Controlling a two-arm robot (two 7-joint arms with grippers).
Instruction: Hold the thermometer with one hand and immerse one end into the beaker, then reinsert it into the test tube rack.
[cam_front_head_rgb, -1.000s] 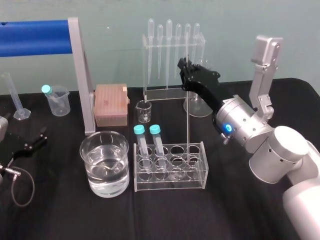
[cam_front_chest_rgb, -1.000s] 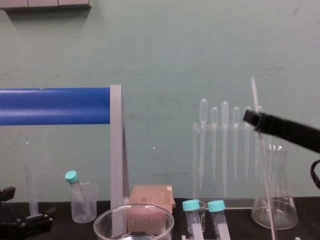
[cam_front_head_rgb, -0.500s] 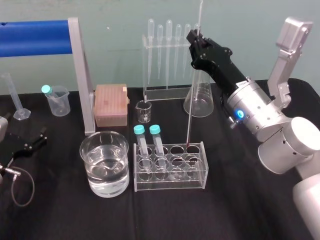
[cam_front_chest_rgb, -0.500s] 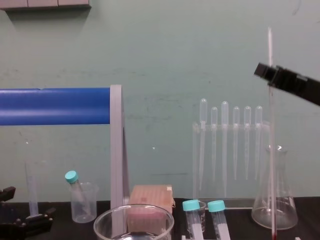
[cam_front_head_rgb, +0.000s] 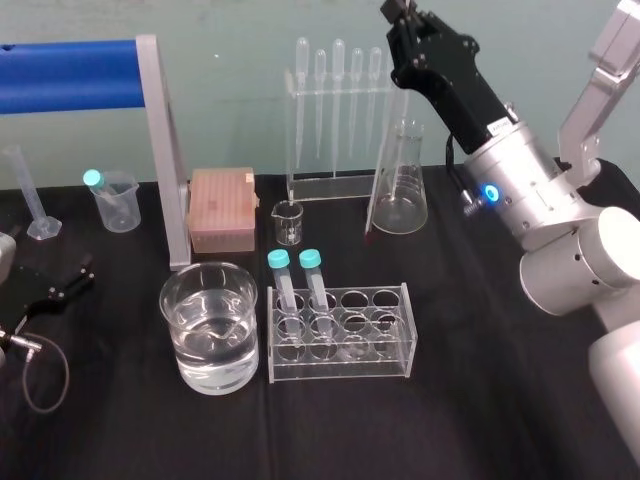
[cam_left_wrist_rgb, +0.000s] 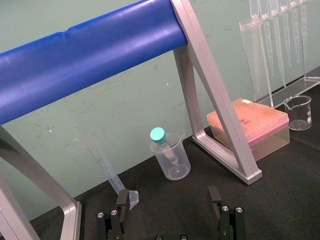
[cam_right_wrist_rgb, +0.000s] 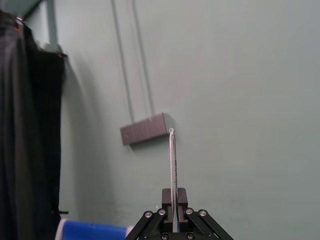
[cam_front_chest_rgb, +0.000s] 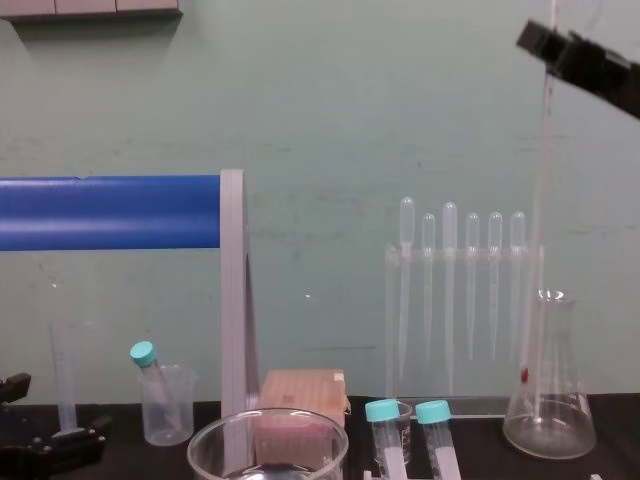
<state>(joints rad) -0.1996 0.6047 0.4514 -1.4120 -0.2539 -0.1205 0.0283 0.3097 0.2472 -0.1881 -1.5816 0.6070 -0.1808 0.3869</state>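
Thermometer (cam_front_chest_rgb: 536, 225) clamped in right pincer (cam_front_head_rgb: 398, 18), upper right of frame, red tip dangling by flask (cam_front_head_rgb: 400, 190). Carry it toward beaker (cam_front_head_rgb: 210, 325) at lower left-centre, rod plumb, tip above capped tubes (cam_front_head_rgb: 295, 285) in test tube rack (cam_front_head_rgb: 340, 340), then drop through rim's middle. Open air overhead; grey post (cam_front_head_rgb: 165, 150) is the edge to miss; left pincer (cam_left_wrist_rgb: 168, 196) parked far left, fingers (cam_left_wrist_rgb: 121, 204) apart.

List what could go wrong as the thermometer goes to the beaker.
1. The right gripper pinches the thermometer only near its top; the long tilted rest could swing or slip.
2. Its red tip appears close to the conical flask and pipettes; a sideways move may knock them.
3. Carried low toward the beaker, it could strike the capped tubes in the test tube rack.
The left gripper lies parked, open.
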